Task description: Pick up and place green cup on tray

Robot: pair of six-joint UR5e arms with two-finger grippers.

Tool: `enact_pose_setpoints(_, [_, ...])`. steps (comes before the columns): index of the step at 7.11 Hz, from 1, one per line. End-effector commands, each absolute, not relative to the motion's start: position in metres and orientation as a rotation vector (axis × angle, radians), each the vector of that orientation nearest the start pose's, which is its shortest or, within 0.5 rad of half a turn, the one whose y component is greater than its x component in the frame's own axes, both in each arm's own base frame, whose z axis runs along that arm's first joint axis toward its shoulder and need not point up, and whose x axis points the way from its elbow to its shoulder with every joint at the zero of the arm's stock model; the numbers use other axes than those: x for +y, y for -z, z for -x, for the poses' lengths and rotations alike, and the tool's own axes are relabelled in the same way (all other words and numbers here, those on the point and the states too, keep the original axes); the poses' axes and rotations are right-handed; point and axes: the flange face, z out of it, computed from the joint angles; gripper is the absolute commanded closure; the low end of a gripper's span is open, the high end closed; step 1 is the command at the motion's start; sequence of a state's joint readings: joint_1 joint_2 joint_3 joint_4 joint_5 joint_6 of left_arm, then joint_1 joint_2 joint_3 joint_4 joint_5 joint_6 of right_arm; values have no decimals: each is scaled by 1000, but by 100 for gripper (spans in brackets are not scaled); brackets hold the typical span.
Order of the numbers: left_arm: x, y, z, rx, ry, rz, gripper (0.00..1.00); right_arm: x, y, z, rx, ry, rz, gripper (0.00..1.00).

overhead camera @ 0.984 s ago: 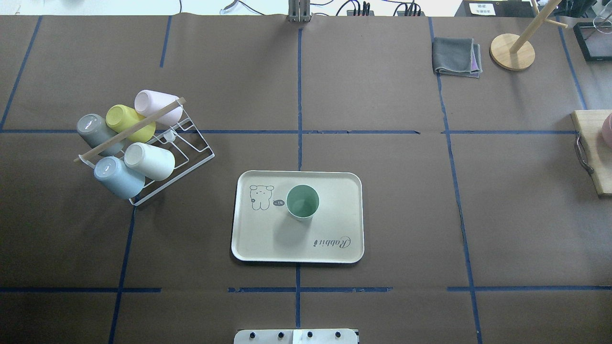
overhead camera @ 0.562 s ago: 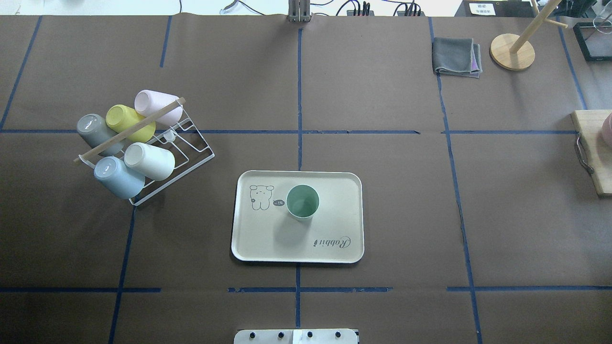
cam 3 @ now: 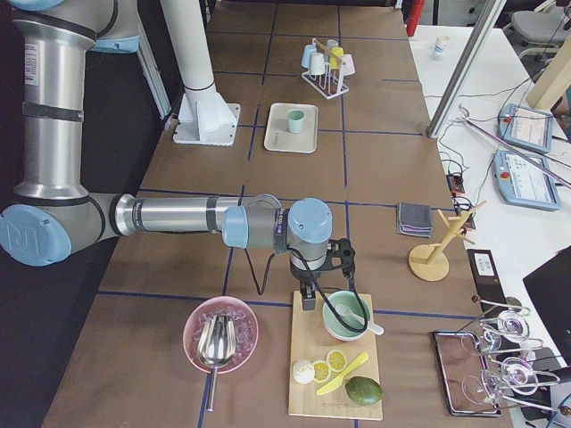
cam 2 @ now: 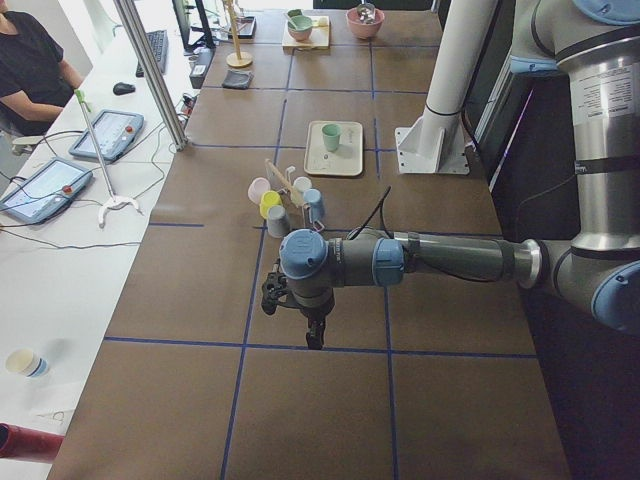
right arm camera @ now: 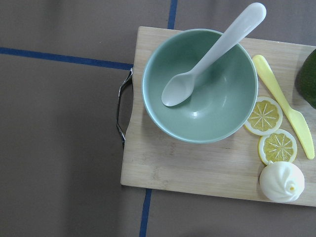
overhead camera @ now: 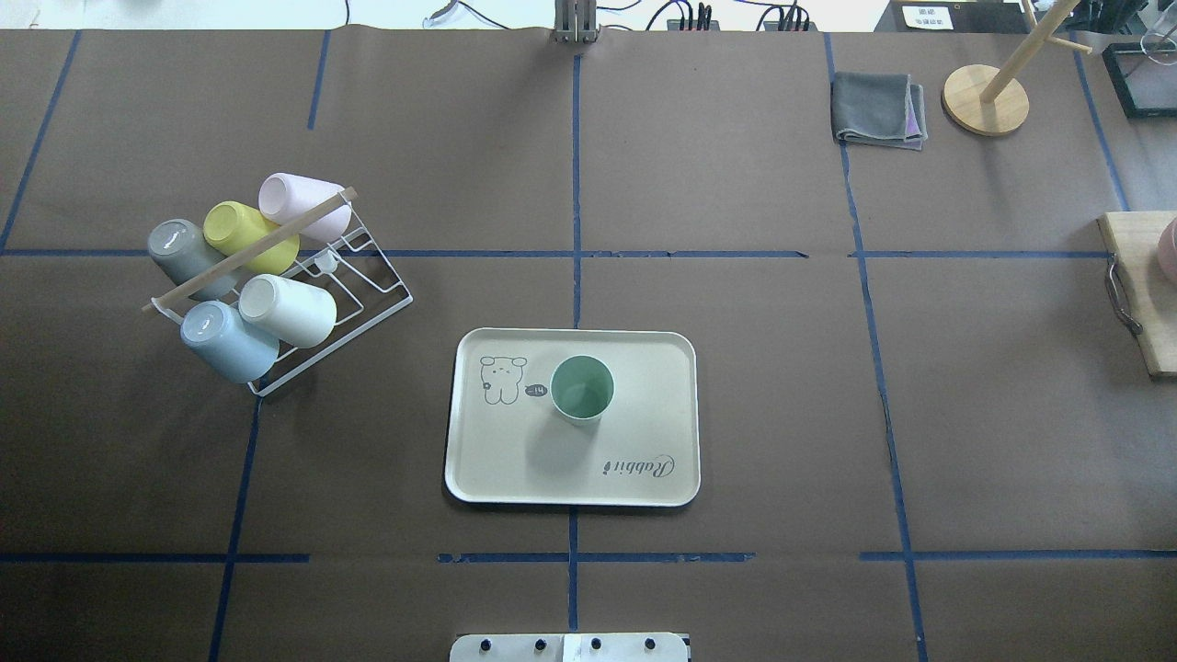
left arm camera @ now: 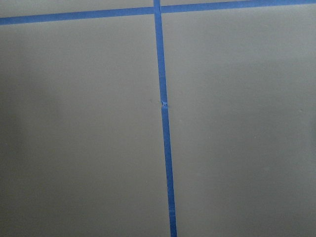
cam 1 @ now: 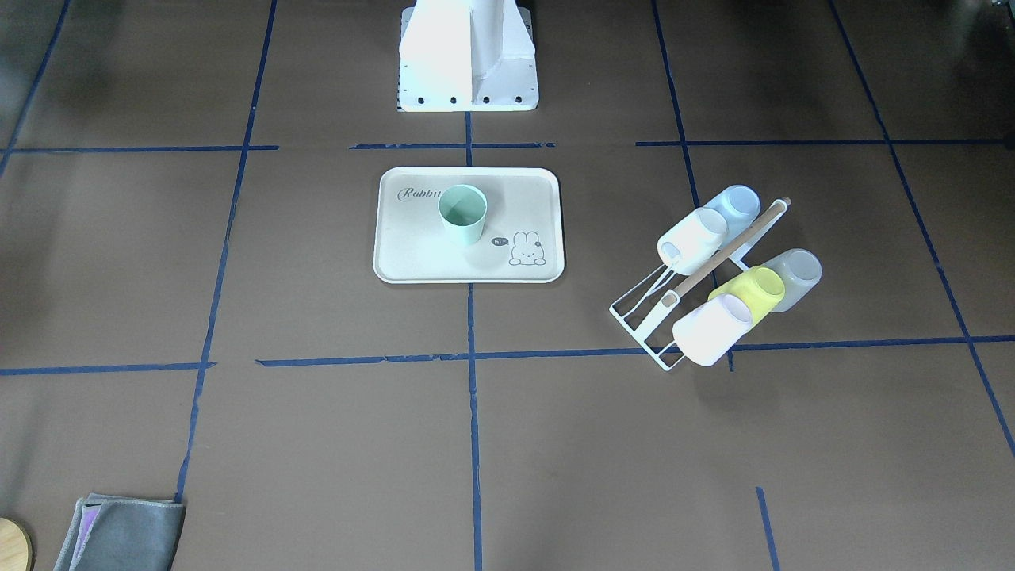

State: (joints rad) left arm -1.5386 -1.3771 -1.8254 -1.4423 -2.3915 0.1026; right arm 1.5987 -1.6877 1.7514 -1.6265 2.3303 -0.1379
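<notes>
- The green cup [overhead camera: 581, 389] stands upright on the tray [overhead camera: 497, 460], near the middle, with its mouth up, so the job looks done to me (nothing is touching the cup)
- Your left pincer [cam 2: 313, 336] hangs over bare table, far out at the left end. You see it only from the side, so I cannot tell if its fingers are apart or together
- Your right pincer [cam 3: 308, 299] hangs over the wooden board [right arm camera: 163, 173] with the bowl [right arm camera: 212, 108] and the spoon [right arm camera: 217, 44], far out at the other end. I cannot tell about its fingers either
- If you go back for the cup, you could bump it and tip it over, or push it off the tray, because it looks light
- If the right arm drops down, it could hit the bowl or flick the spoon out, since they sit just under it
- If the left arm swings in low toward the middle, it could knock the rack [overhead camera: 170, 295] full of cups, which stands between it and the tray
- If an arm nudges the tray's rim, the tray could slide on the brown paper and carry the cup with it
</notes>
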Motion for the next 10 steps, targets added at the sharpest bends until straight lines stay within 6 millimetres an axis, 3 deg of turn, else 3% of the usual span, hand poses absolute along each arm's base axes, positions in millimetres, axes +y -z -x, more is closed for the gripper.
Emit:
enact_pose_setpoints(1, [-406, -628, 49, 821, -99, 29, 0, -444, -627, -77, -762, 110, -76, 0])
enact_pose_setpoints(10, [-401, -631, 49, 823, -95, 36, 0, -446, -629, -66, -761, 108, 17, 0])
